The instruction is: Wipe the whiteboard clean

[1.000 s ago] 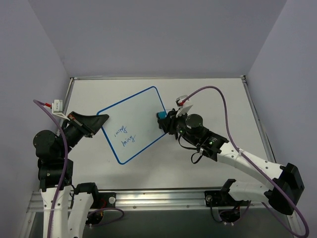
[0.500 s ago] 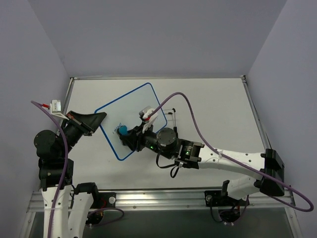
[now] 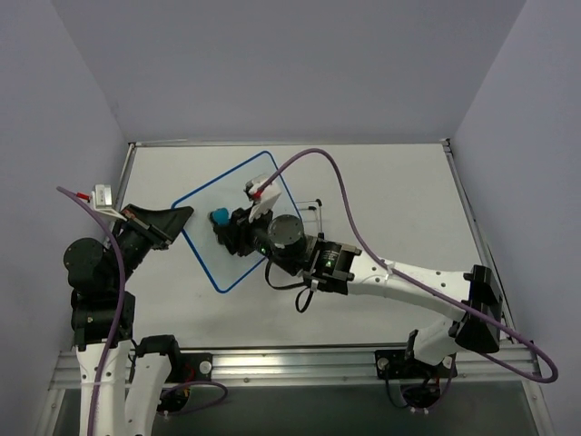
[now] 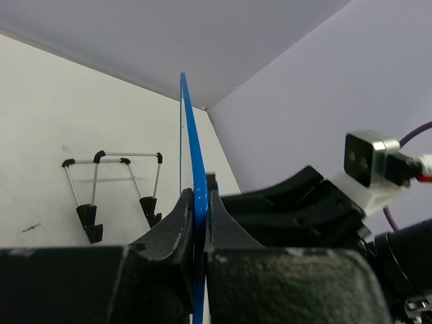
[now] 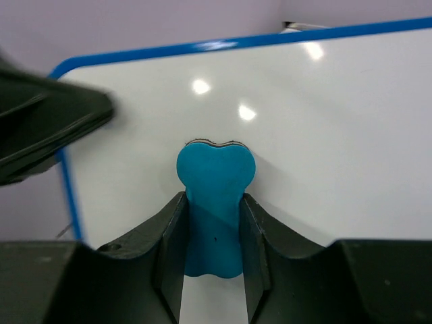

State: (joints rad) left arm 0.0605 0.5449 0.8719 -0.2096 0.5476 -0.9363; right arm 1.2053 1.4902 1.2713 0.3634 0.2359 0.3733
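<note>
The whiteboard (image 3: 207, 247) stands over the left half of the surface, its left edge clamped by the left end effector (image 4: 196, 202). The right end effector (image 5: 212, 199) grips the eraser (image 5: 214, 202), pressed against the board. Apply even pressure in overlapping strokes. Count: 1 whiteboard, 1 eraser, 1 wire stand (image 4: 111, 189), 2 end effectors.

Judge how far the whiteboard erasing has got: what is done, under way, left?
Done: the visible face of the blue-framed white whiteboard shows no writing. Under way: left gripper clamps its edge, right gripper holds the blue eraser block against it. Left: whatever the right arm hides cannot be checked.
</note>
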